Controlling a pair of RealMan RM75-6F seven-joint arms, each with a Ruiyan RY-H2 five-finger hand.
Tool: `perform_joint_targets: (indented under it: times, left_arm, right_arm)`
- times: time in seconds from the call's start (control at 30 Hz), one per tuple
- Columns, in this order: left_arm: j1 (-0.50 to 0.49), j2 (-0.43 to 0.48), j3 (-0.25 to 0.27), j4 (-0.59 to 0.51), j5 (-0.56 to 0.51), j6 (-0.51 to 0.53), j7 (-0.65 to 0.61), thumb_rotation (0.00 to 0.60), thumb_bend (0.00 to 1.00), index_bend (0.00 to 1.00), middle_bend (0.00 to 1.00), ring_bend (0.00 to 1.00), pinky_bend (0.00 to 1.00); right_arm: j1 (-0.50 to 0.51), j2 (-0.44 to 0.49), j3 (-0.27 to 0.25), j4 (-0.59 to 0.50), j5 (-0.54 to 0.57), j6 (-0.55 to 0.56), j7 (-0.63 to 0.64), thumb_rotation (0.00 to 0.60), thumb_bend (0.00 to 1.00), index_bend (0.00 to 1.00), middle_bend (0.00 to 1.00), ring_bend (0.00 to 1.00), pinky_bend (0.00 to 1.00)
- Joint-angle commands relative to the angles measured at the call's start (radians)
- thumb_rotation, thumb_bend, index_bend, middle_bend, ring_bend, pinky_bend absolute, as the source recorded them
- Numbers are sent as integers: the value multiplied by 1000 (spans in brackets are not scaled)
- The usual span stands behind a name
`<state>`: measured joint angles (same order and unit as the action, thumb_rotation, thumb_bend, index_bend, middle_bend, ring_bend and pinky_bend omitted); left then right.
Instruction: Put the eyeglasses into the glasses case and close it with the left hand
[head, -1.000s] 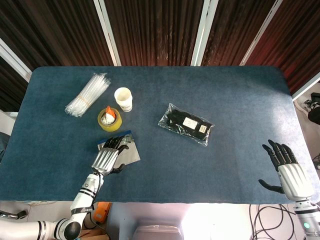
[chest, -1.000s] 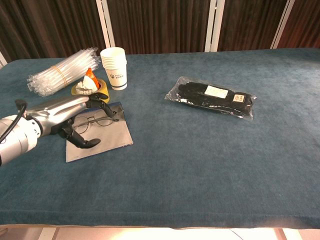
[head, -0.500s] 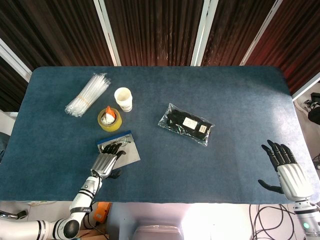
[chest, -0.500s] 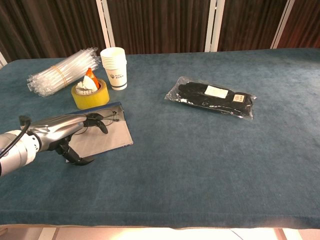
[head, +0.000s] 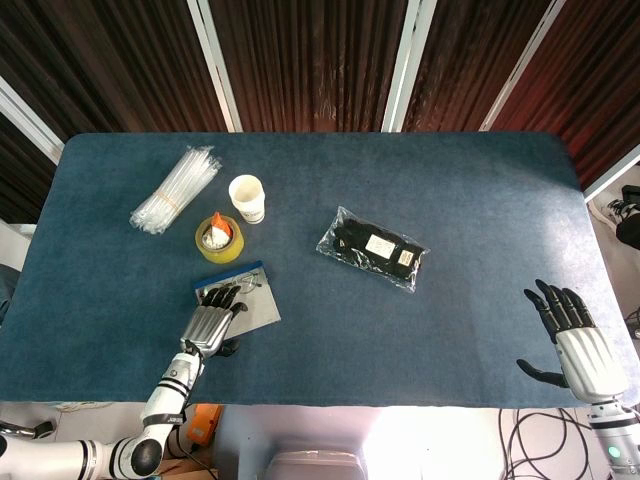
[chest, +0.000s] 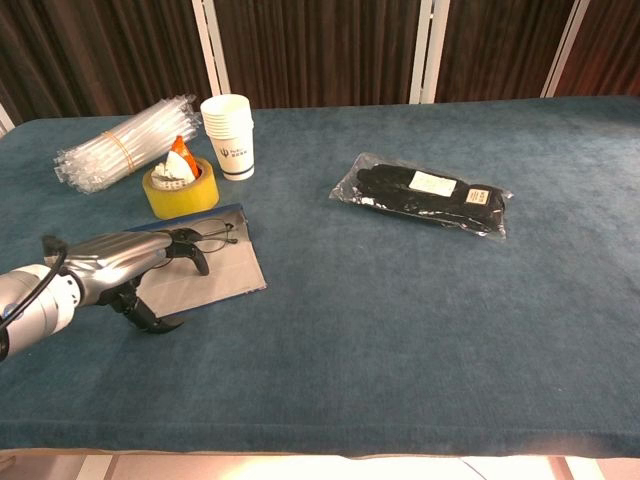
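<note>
The glasses case (head: 258, 312) lies opened flat near the front left, grey inside with a blue far edge (chest: 228, 278). Thin-framed eyeglasses (chest: 216, 237) rest on its far part (head: 246, 289). My left hand (head: 208, 322) is lowered palm-down over the case's near-left corner. Its fingers (chest: 186, 248) stretch toward the glasses, their tips over part of the frame, and the thumb hangs below; it holds nothing (chest: 118, 264). My right hand (head: 580, 345) is spread and empty at the table's front right edge, seen only in the head view.
A yellow tape roll (chest: 178, 187) with an orange-white item in it stands just behind the case. Stacked paper cups (chest: 228, 135) and a bundle of clear tubes (chest: 120, 142) are further back left. A bagged black item (chest: 425, 195) lies mid-table.
My left hand has drawn back toward the front edge, partly off the eyeglasses, which still lie partly covered on the case. The right hand has barely moved.
</note>
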<state>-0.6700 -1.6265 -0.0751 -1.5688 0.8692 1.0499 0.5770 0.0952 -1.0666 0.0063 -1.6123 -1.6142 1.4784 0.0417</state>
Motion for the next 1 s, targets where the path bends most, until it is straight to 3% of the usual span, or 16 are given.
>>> perform_joint_targets:
  times: [0.03,0.43,1.0]
  left_arm:
    - [-1,-2,1,2,-2,2,5,571,287,270,0,0,0]
    - [-3,-3,3,0,-29,-1,31,573,287,287,0,0,0]
    - [-2,-20,-9,47,-16,29,29,570,365,433,0,0,25]
  right_arm:
    - [0,1,-1,0,-2,-1,0,600,278,0,0,0,0]
    - [-3,11,-10,0,-19,7,10,600,278,0,0,0,0]
    - [-11,16,-5,0,-17,26,28,600,278,0,0,0,0]
